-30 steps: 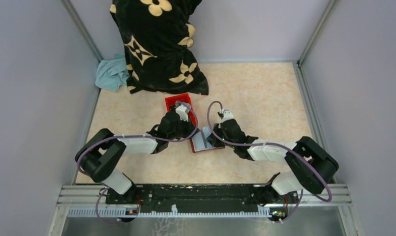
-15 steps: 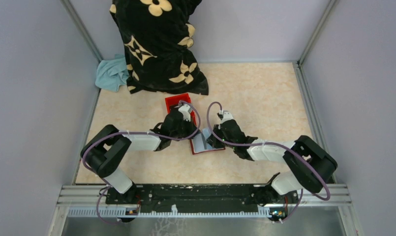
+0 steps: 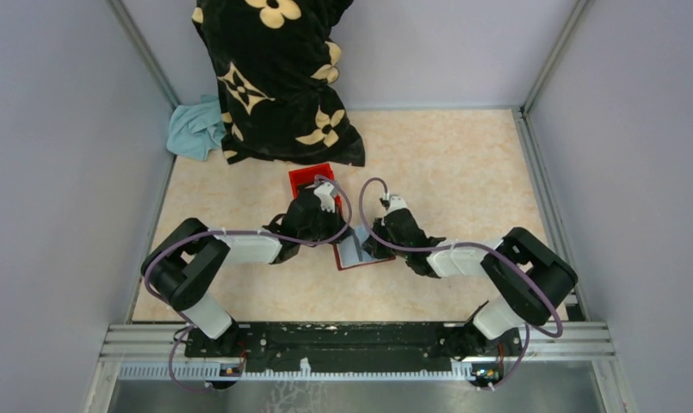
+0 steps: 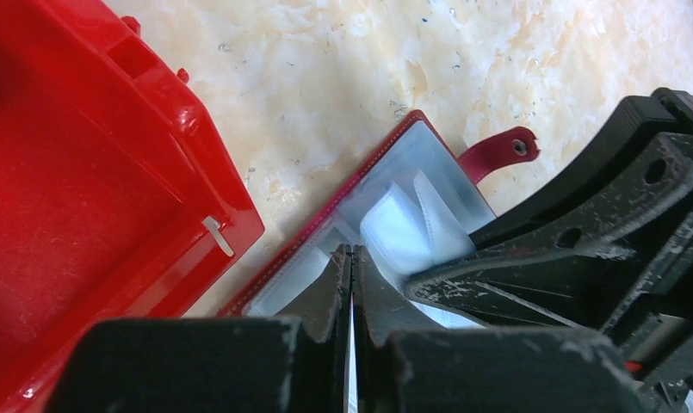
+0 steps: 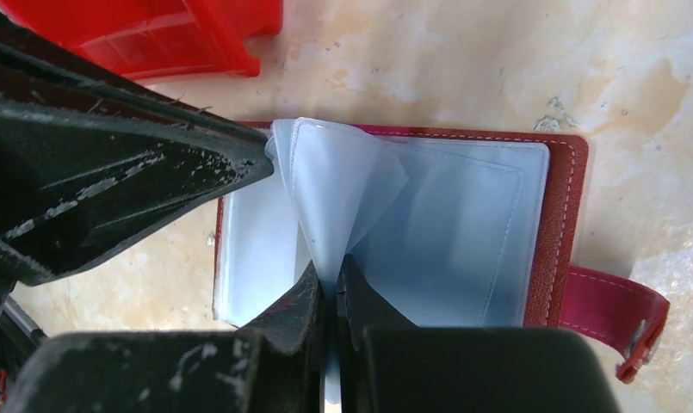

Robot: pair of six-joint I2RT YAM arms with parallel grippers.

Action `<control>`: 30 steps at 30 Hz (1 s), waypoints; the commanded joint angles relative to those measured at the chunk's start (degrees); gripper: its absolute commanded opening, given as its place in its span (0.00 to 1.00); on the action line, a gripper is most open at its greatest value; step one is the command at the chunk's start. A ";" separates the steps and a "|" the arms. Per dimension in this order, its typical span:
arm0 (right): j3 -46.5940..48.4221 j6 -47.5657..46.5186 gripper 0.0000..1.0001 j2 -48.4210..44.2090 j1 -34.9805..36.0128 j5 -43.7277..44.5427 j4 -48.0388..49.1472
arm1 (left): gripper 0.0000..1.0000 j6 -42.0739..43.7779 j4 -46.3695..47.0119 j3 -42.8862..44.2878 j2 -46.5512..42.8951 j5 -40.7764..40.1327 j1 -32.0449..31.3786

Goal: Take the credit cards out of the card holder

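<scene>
The dark red card holder (image 3: 360, 255) lies open on the table, its strap (image 5: 614, 314) out to one side. Its pale blue-grey sleeves (image 5: 343, 181) fan up from the spine; I cannot tell cards from sleeves. My right gripper (image 5: 330, 274) is shut on a raised sleeve near the spine and also shows in the top view (image 3: 368, 244). My left gripper (image 4: 351, 251) is shut, its tip against the raised sleeve's edge (image 4: 399, 228). I cannot tell if it pinches anything. It reaches in from the left in the top view (image 3: 344, 234).
A bright red plastic open box (image 3: 309, 177) stands just behind the left gripper, close to the card holder (image 4: 360, 176). A black flowered blanket (image 3: 274, 77) and a pale blue cloth (image 3: 196, 129) lie at the back left. Grey walls close in both sides.
The left arm shifted slightly right, its gripper staying at the card holder. The right arm's elbow drew inward. The card holder stayed where it was.
</scene>
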 commanded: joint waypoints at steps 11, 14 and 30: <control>3.51 -0.30 0.00 1.44 -0.79 -1.04 5.46 | 0.07 1.20 -0.15 1.41 -0.52 0.74 -0.25; 4.02 -0.48 0.00 2.02 -0.79 -0.43 5.22 | 0.06 0.81 -1.07 1.96 -0.12 1.08 -0.25; 4.19 -0.52 0.03 1.10 -0.86 -3.28 6.47 | 0.08 0.81 0.67 1.97 1.59 2.83 -0.25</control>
